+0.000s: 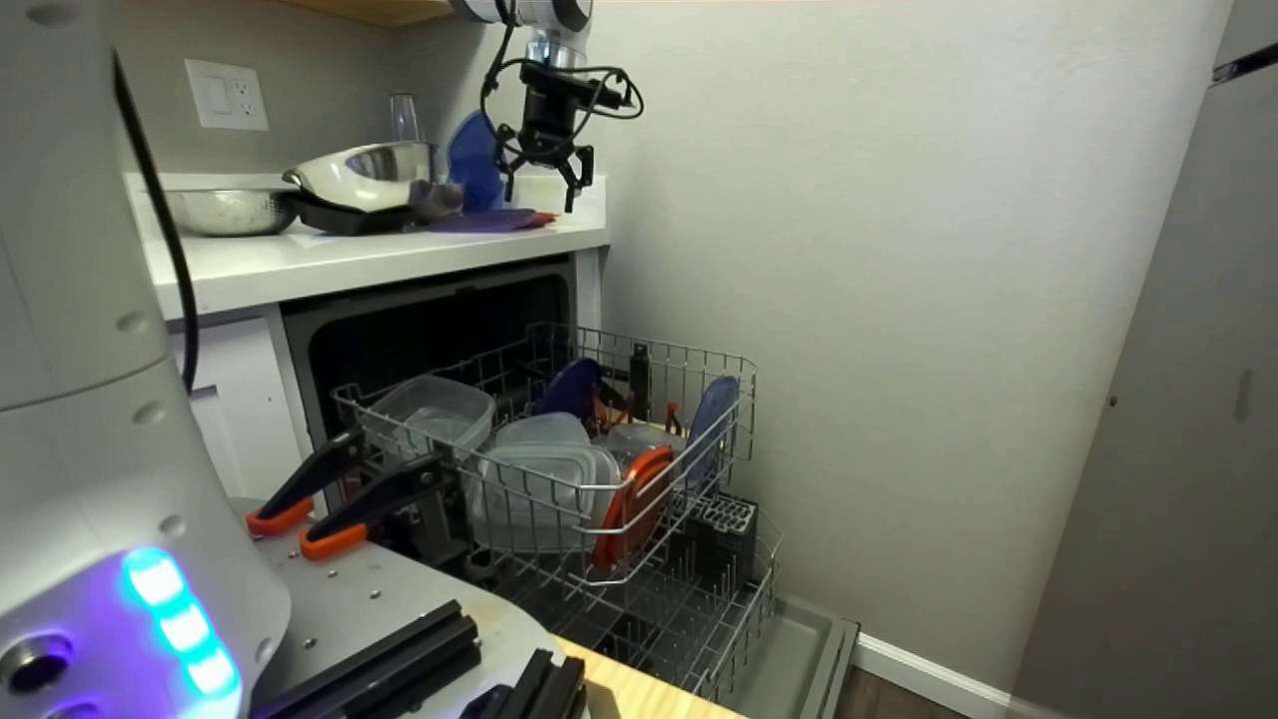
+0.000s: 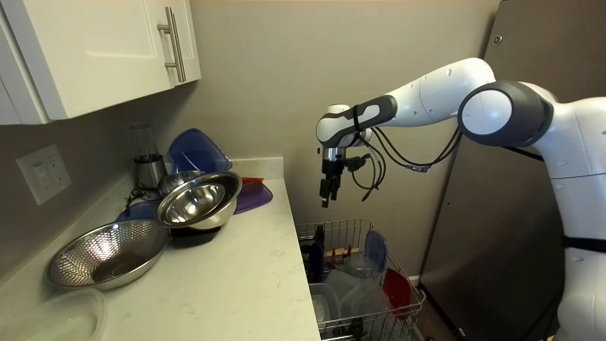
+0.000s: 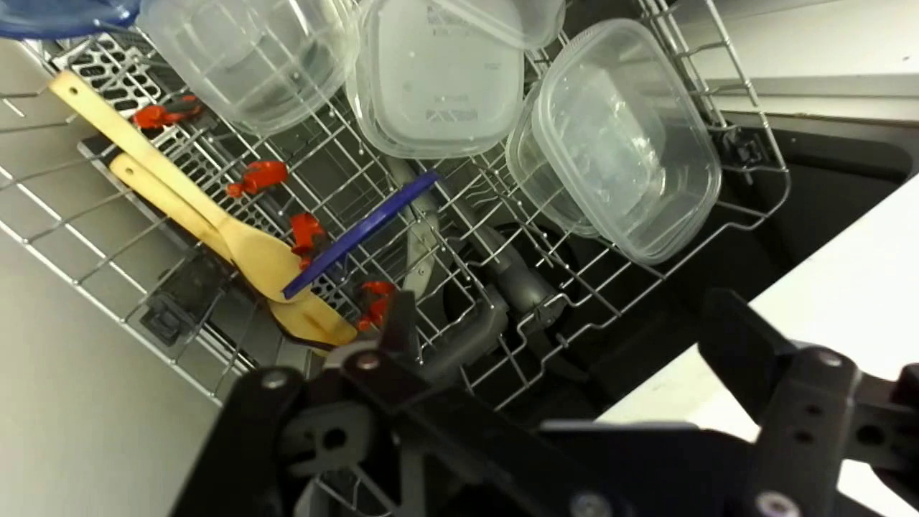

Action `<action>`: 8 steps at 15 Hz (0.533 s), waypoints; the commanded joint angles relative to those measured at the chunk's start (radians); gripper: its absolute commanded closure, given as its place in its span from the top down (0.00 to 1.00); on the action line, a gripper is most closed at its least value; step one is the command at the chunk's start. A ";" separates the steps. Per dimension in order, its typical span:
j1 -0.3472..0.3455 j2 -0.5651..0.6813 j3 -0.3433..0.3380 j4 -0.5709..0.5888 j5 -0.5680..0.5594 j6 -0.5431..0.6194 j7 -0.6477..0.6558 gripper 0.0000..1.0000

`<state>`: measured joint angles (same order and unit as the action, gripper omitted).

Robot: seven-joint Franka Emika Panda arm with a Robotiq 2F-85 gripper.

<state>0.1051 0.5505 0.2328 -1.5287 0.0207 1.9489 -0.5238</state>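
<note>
close beside arm base [image 1: 120, 469] facing rack [image 1: 607, 487] in an exterior view, down along tabletop [image 2: 251, 274] in an exterior view, rack in both, wrist view down onto it

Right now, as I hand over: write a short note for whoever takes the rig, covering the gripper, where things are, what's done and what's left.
Gripper: open and empty, hanging above the pulled-out upper rack.
In the rack: clear containers, two wooden utensils, a red-orange lid.
On the counter: steel bowls, a colander, a purple lid lying flat.
Done: rack out, gripper over it.
Left: likely picking an item to grip; nothing is held yet.
</note>
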 commanded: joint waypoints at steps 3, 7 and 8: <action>0.038 -0.138 0.037 -0.347 0.078 0.302 0.116 1.00; 0.074 -0.226 0.058 -0.556 0.116 0.441 0.239 1.00; 0.082 -0.263 0.058 -0.607 0.120 0.441 0.276 1.00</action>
<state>0.1750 0.4295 0.2858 -1.9411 0.1108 2.3295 -0.3371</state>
